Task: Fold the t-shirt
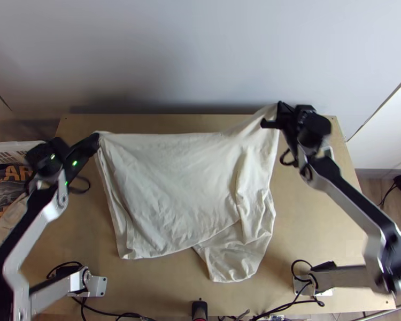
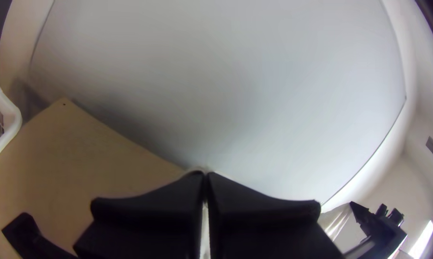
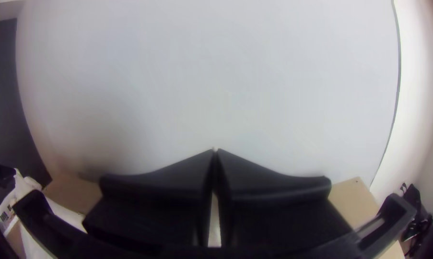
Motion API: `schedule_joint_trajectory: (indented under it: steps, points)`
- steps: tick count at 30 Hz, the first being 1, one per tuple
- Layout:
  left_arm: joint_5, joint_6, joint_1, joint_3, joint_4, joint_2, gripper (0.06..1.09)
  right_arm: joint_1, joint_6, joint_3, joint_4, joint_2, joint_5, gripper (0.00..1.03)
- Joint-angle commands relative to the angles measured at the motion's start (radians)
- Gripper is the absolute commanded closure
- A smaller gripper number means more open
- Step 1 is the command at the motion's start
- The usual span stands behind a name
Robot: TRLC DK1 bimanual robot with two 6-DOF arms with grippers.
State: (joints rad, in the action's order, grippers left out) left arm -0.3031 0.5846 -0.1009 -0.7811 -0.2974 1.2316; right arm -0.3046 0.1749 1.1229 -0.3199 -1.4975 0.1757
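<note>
The cream t-shirt (image 1: 174, 187) hangs stretched between both grippers, its lower part lying on the table, with a bunched, creased portion toward the right. My left gripper (image 1: 97, 136) is shut on its upper left corner; in the left wrist view that gripper (image 2: 205, 177) has its fingers together with pale cloth between them. My right gripper (image 1: 277, 111) holds the upper right corner, raised near the table's far edge. Cloth shows between the closed fingers of the right gripper (image 3: 215, 152) in the right wrist view.
A white basket (image 1: 13, 147) with clothes stands left of the table (image 1: 318, 230). A pale wall (image 1: 200, 53) rises behind the far edge. Cables (image 1: 115, 315) run along the near edge, beside a small black device (image 1: 199, 309).
</note>
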Motion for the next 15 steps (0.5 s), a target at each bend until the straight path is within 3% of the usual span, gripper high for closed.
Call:
schedule_joint_trajectory:
  steps: [1, 15]
  points:
    - [0.073, -0.022, 0.038, -0.17, -0.118, 0.344, 1.05, 0.055, -0.017, 0.222, -0.054, -0.314, 0.001, 1.0]
    - [0.167, -0.009, 0.059, -0.629, -0.086, 0.778, 1.05, 0.137, -0.029, 0.703, -0.041, -0.678, 0.005, 1.0]
